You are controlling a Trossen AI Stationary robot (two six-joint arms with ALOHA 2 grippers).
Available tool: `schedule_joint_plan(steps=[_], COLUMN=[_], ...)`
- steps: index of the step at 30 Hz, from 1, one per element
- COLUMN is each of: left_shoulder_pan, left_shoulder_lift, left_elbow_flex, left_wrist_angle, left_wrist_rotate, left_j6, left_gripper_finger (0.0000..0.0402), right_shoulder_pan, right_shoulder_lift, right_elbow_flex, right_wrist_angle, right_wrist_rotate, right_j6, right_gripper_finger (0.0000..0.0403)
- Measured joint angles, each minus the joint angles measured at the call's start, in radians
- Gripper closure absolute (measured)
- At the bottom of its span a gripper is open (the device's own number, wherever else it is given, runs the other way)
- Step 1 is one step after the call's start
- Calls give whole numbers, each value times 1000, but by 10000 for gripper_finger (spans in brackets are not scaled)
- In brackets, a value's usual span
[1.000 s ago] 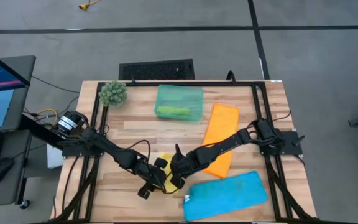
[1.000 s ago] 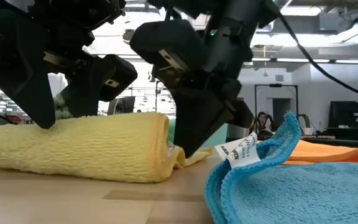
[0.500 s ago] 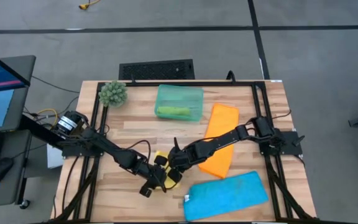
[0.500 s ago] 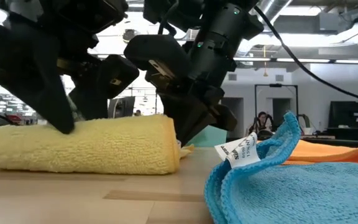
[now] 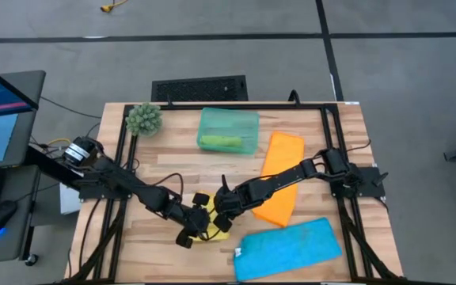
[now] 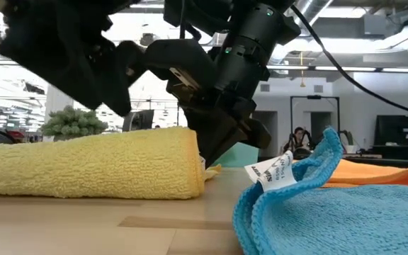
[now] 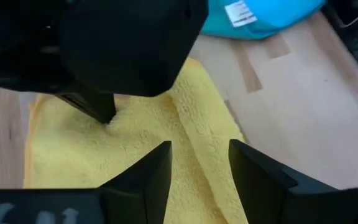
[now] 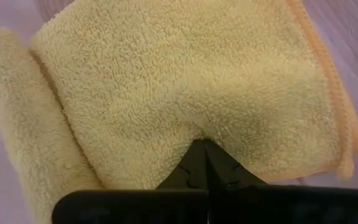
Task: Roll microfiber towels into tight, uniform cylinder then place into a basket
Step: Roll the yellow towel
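The blue towel [image 5: 288,248] lies just beside the yellow towel [image 6: 94,168]; the basket [image 5: 228,130] sits well beyond it. The right gripper [image 8: 205,163], clenched, presses that partly rolled yellow towel; the left gripper [image 7: 199,163] hovers released above it.

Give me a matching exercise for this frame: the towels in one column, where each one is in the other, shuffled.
Things:
1. green towel
2. yellow towel
3. orange towel
4. blue towel

Places or states:
A. flat at the near right edge of the table
B. rolled up inside the basket
C. flat under the right arm
D. partly rolled, under the left gripper and right gripper

Pairs: 1-B, 2-D, 3-C, 4-A
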Motion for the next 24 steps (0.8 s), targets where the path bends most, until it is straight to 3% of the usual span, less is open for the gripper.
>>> schedule_joint_plan(steps=[5,10,19,24], left_shoulder_pan=[-91,-186,-190,-191], left_shoulder_lift=[-29,7,146,157], left_elbow_flex=[0,-19,-23,-23], left_wrist_angle=[-6,14,180,174], left_wrist_rotate=[-8,-95,-93,-202], left_j6=[-52,-66,-113,-135], left_gripper_finger=[249,249,249,249], right_shoulder_pan=[-1,-8,-14,-13], right_shoulder_lift=[0,0,-1,-1], right_elbow_flex=[0,1,1,1], right_wrist_angle=[0,0,1,0], right_wrist_rotate=[-11,-33,-53,-70], right_j6=[0,2,2,2], right_gripper_finger=[401,401,401,401])
